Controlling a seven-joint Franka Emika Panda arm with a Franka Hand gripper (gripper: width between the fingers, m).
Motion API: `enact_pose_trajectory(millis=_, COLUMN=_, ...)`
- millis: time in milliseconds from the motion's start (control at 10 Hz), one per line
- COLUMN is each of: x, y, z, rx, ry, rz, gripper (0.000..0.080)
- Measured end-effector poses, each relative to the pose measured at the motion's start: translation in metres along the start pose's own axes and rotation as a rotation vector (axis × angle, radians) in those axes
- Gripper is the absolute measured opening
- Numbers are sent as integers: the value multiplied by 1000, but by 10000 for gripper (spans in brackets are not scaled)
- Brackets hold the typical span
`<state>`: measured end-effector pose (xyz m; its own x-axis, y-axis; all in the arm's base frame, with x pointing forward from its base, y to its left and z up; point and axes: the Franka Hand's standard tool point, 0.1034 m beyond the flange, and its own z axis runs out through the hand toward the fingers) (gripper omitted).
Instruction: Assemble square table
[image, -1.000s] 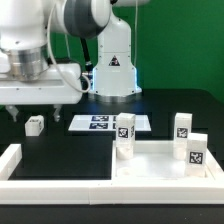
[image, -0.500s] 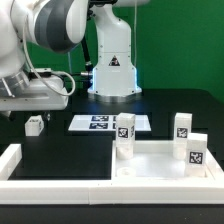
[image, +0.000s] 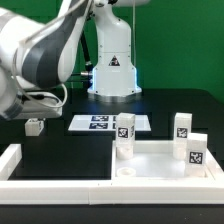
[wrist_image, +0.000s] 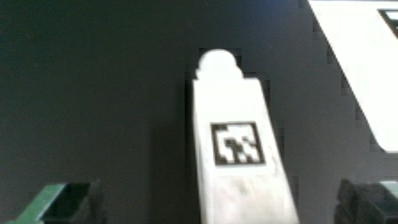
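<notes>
The white square tabletop (image: 155, 165) lies at the front of the exterior view's right, with three tagged legs upright on it (image: 125, 131) (image: 183, 125) (image: 196, 151). A fourth leg (image: 34, 126) lies loose on the black table at the exterior view's left. The wrist view shows this leg (wrist_image: 233, 130) lengthwise with its tag up. My gripper (wrist_image: 222, 205) is open above it, one dark fingertip (wrist_image: 68, 200) on each side, well apart from it. In the exterior view the arm's body hides the fingers.
The marker board (image: 104, 123) lies behind the tabletop; its corner shows in the wrist view (wrist_image: 365, 40). A long white border rail (image: 50, 184) runs along the front and up the exterior view's left side (image: 10, 157). The robot base (image: 113, 70) stands at the back.
The arm has swung toward the exterior view's left and lower, over the loose leg. The legs and the tabletop have not moved.
</notes>
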<state>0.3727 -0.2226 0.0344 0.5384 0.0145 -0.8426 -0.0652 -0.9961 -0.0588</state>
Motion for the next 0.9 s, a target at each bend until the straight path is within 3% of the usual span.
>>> enact_pose_trajectory(millis=400, x=1, y=0, z=5, rx=-2, ry=-5, rz=1, gripper=649)
enact_pose_trajectory(millis=900, x=3, y=-5, z=42, rx=1, ry=-37, rz=29, gripper=649)
